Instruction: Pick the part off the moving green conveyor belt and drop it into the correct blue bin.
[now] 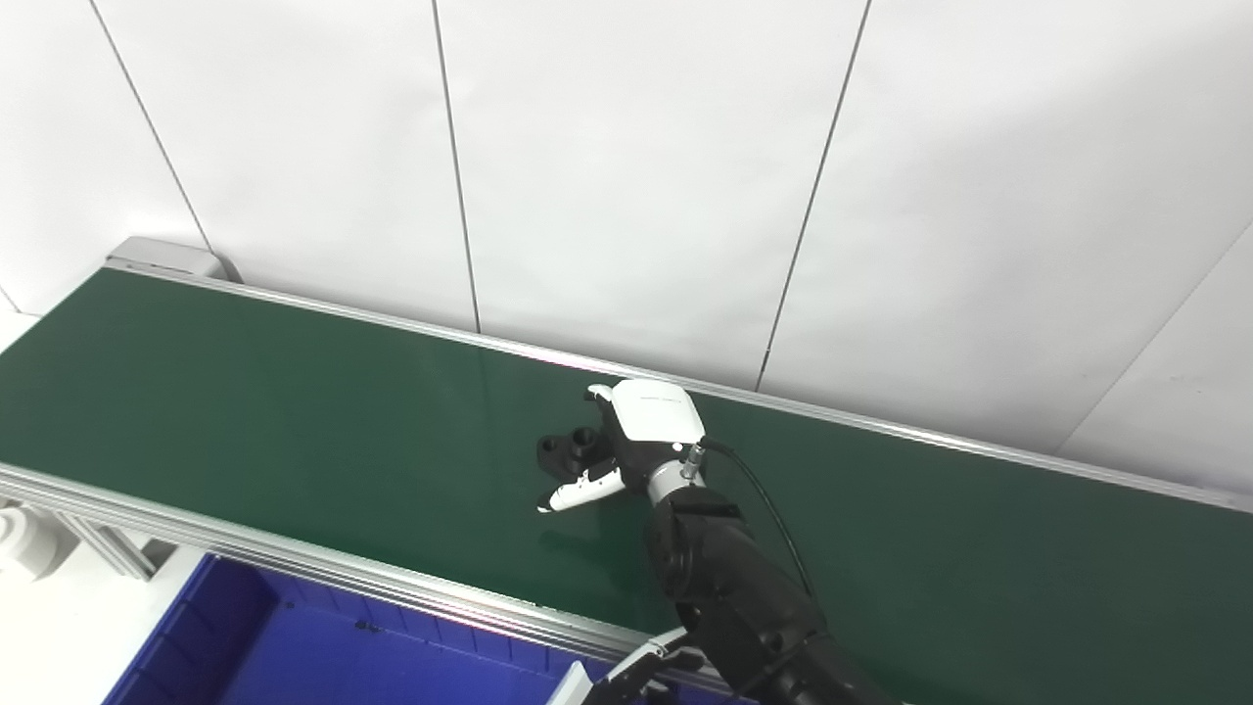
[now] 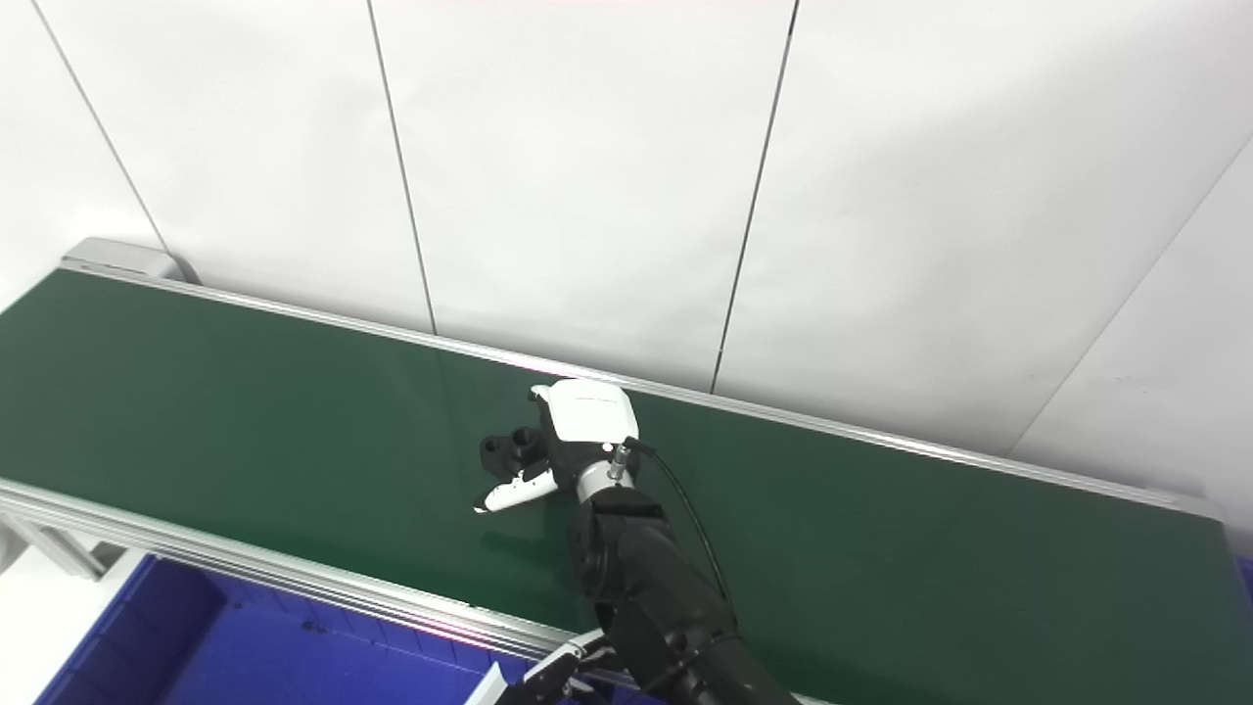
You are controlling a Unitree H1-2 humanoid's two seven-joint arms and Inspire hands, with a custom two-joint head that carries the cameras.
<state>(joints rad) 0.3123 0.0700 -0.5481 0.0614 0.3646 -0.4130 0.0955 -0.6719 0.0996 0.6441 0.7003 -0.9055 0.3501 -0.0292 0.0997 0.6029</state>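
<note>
A small black part (image 1: pixel 571 448) with round holes in its top is held over the green conveyor belt (image 1: pixel 294 411), near the middle. My right hand (image 1: pixel 641 431) reaches in from the bottom edge and holds the part from its right. The white back of the hand faces up. Its fingers curl down against the part's right side and are mostly hidden. The thumb (image 1: pixel 580 493) points left, along the near side of the part. The part is off the belt, held between the fingers and thumb. It also shows in the right eye view (image 2: pixel 511 447).
A blue bin (image 1: pixel 294 641) stands below the belt's near rail at the bottom left. An aluminium rail (image 1: pixel 245 548) runs along the belt's near edge. A white panelled wall stands behind the belt. A white-and-black piece (image 1: pixel 626 676) shows at the bottom edge.
</note>
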